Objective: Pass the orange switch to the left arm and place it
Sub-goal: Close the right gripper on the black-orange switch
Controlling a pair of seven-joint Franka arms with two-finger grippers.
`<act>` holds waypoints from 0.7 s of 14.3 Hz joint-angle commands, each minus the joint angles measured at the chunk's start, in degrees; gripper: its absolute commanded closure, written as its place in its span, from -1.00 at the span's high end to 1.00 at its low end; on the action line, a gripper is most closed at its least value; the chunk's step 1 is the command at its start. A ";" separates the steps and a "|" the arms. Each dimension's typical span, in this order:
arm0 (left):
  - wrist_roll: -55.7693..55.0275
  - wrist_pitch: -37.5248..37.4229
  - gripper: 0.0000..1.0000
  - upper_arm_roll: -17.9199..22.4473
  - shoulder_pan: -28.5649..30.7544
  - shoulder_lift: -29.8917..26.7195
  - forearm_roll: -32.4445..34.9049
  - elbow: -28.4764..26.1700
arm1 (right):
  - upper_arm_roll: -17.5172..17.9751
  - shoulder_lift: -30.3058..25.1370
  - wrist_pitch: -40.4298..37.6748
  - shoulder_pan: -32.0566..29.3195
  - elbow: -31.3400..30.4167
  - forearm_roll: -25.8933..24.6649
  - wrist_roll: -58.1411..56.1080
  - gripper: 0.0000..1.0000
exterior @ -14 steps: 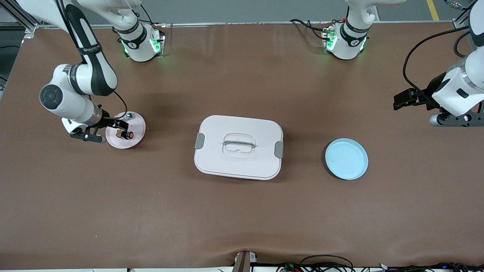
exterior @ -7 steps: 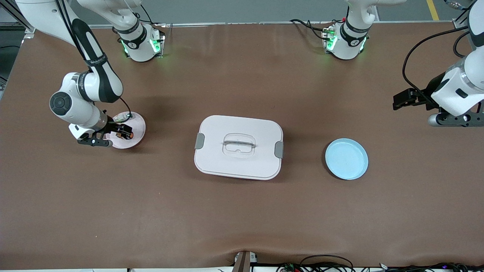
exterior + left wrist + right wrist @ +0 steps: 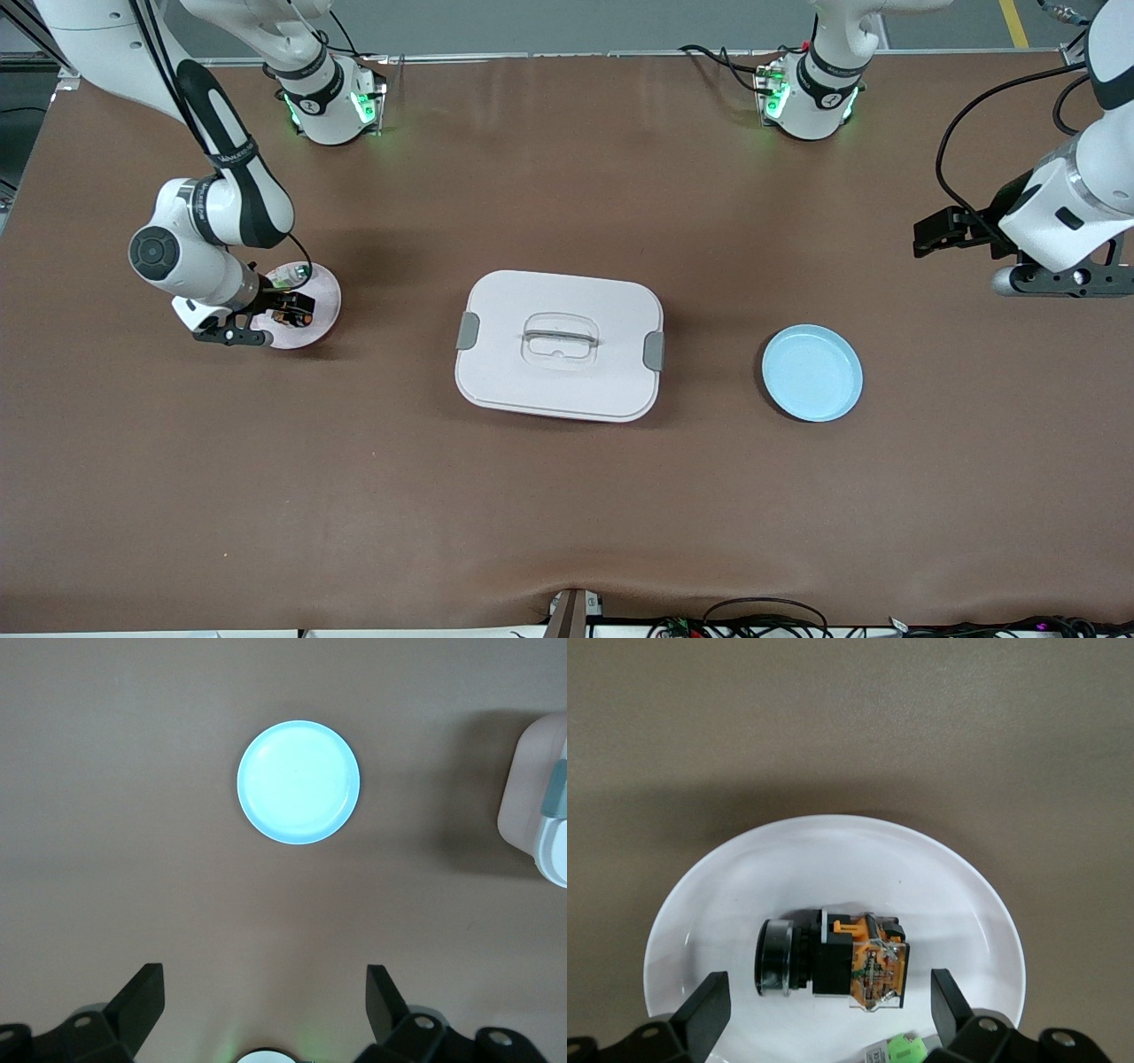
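Note:
The orange switch [image 3: 298,316] [image 3: 833,958] lies on its side on a small pink plate [image 3: 324,299] [image 3: 833,855] toward the right arm's end of the table. My right gripper [image 3: 285,312] [image 3: 830,992] hangs open just over that plate, one finger on each side of the switch and not touching it. The white box [image 3: 505,372] [image 3: 540,815] with grey latches stands shut in the middle of the table. My left gripper [image 3: 928,234] [image 3: 264,979] waits open and empty in the air over the left arm's end of the table.
A small green-and-silver piece [image 3: 285,276] [image 3: 904,1051] shares the pink plate with the switch. An empty light blue plate [image 3: 812,372] [image 3: 299,782] sits between the box and the left arm's end. Cables run along the table's edges.
The right arm has come down lower over the pink plate, so its open gripper now straddles the switch. The left arm has shifted only slightly.

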 commanded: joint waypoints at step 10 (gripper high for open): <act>0.74 -0.15 1.00 -0.18 -0.88 0.67 -0.79 1.05 | 0.21 3.56 2.54 -0.68 1.39 1.08 -1.28 1.00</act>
